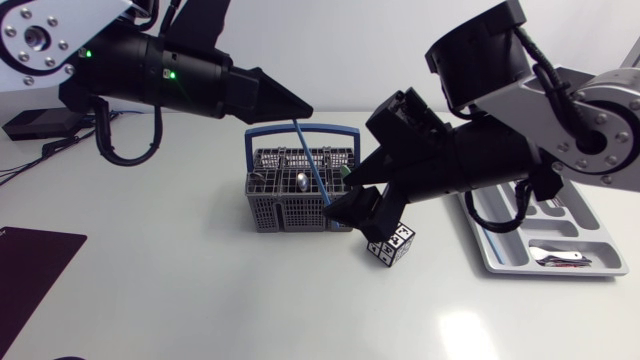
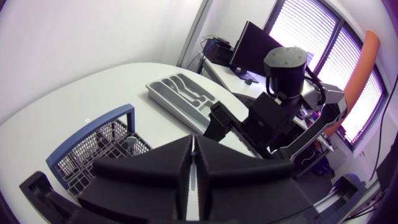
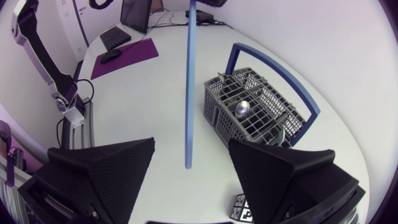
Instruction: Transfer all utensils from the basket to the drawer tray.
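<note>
A long thin blue utensil hangs slanted above the grey basket with the blue handle. My left gripper is shut on its upper end; the left wrist view shows the fingers pressed together on it. My right gripper is held in the air near the basket, and in the right wrist view the utensil's lower end hangs between its wide-open fingers without touching either. A silver spoon stands in the basket. The grey drawer tray lies at the right.
A black-and-white marker cube stands just right of the basket, under my right arm. Silver utensils lie in the tray's near compartment. A purple mat covers the table's left front corner.
</note>
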Available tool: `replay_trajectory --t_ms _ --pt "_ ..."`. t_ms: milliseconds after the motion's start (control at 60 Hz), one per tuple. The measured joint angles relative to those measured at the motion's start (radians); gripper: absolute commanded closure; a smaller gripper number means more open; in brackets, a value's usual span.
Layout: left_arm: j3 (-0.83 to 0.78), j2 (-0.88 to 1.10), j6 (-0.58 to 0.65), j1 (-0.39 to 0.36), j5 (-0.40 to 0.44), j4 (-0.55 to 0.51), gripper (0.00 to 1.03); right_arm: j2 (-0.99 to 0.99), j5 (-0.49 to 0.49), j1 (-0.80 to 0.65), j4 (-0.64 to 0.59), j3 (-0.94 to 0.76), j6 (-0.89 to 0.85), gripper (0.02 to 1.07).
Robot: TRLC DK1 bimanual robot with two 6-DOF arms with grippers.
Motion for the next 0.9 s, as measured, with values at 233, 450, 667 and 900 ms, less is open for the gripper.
replay_trajectory --t_ms 233,450,667,900 --pt "0.0 0.014 -0.037 -0.016 0.021 0.0 1.0 0.012 -0.014 0.002 0.022 0.004 0.0 0.67" --pt "0.0 0.015 -0.05 -0.027 0.037 0.0 1.0 0.014 -0.018 0.003 0.04 0.004 0.0 0.99" --pt "0.0 0.016 -0.055 -0.027 0.037 0.0 0.83 0.014 -0.02 0.008 0.039 0.004 0.0 1.02" --pt "0.042 0.015 -0.069 0.021 0.038 0.003 0.37 0.014 -0.02 0.007 0.026 -0.004 0.0 1.02"
